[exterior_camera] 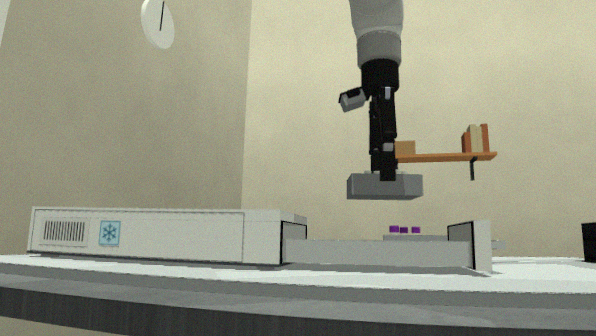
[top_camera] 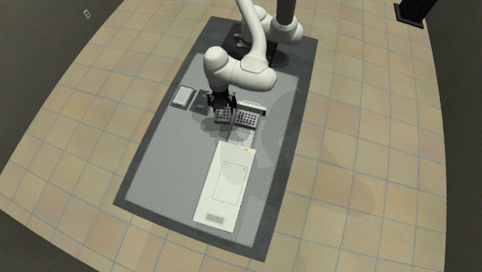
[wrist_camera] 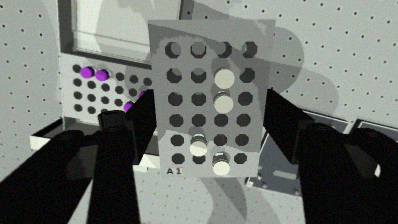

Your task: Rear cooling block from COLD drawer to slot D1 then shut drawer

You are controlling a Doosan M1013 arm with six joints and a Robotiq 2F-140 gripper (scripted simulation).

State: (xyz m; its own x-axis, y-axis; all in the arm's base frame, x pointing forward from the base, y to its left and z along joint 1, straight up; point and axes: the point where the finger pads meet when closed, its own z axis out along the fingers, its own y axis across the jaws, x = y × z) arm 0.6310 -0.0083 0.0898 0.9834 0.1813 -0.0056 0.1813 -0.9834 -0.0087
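Observation:
My gripper is shut on the rear block, a grey block with several white-capped tubes in its bores. It hangs level, well above the deck, between drawer and D1. The front block sits in the open drawer near the handle end, with purple-capped tubes; part is hidden in the wrist view. COLD has its orange lamp lit. Deck slot D1 is dark and empty.
D2, beyond D1, holds a white plate-like thing. The drawer's front panel stands upright behind the front block. A shelf is on the back wall.

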